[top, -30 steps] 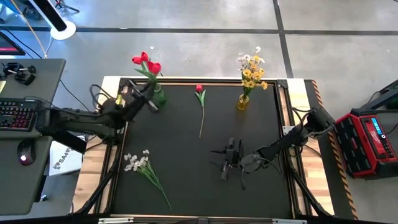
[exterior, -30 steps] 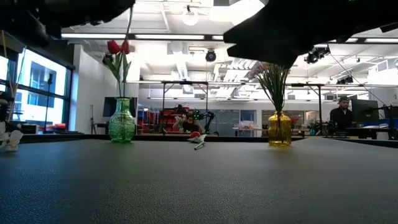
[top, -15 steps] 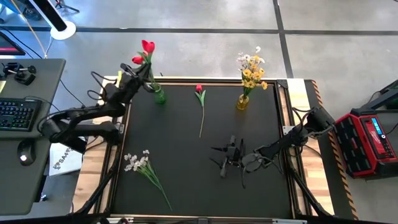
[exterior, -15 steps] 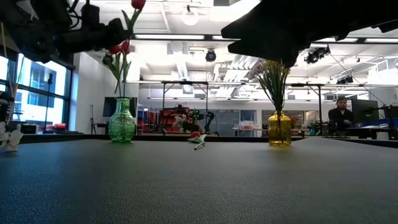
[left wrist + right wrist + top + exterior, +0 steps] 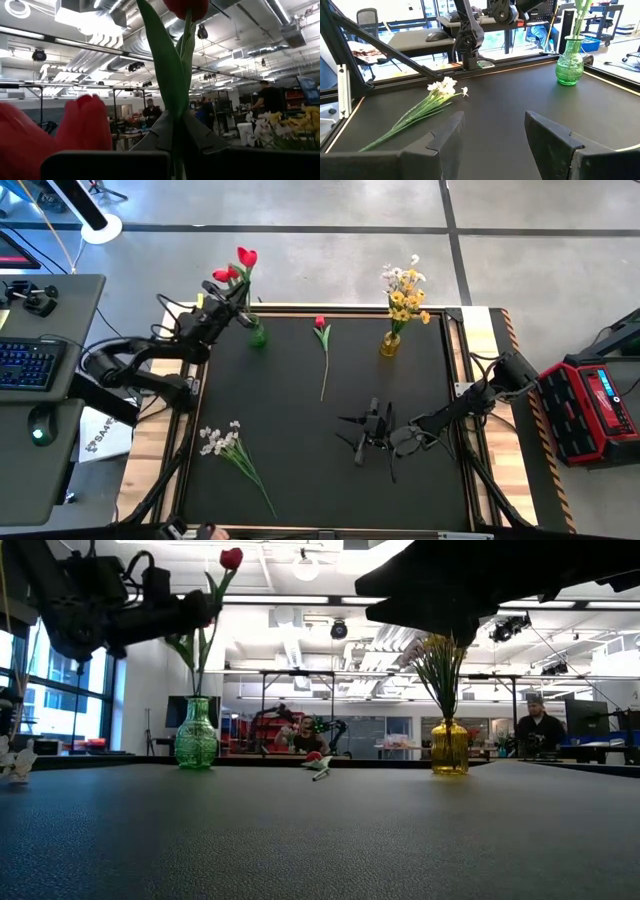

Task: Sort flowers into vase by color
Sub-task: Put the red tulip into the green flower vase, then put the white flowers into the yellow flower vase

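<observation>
My left gripper (image 5: 236, 314) is at the far left, beside the green vase (image 5: 257, 335), shut on a red tulip (image 5: 231, 558) that stands upright, its bloom (image 5: 246, 256) above the vase. Another red bloom (image 5: 223, 275) stands in that vase. A loose red tulip (image 5: 322, 352) lies on the mat at the far middle. A white spray (image 5: 230, 448) lies near left. The yellow vase (image 5: 390, 343) holds a yellow and white spray (image 5: 404, 290). My right gripper (image 5: 366, 436) is open and empty, low over the mat at the right. My left gripper pinches the tulip's green stem (image 5: 176, 125) with its long leaf between its two fingers (image 5: 200, 137). The fingers come level from the table's left and lie across the stem. The tulip stands upright with its bloom above the fingers. Whether its lower end is inside the green vase (image 5: 197, 730) I cannot tell.
A desk with a keyboard (image 5: 25, 360) stands left of the table and a red case (image 5: 595, 405) right of it. People (image 5: 535, 725) stand in the room beyond the far edge. The mat's middle (image 5: 300, 430) is bare.
My left gripper has gone toward the far edge and the green vase. It has kept the red tulip upright, so its bloom now stands high above the vase. In the low view the gripper and bloom have then come down a little.
</observation>
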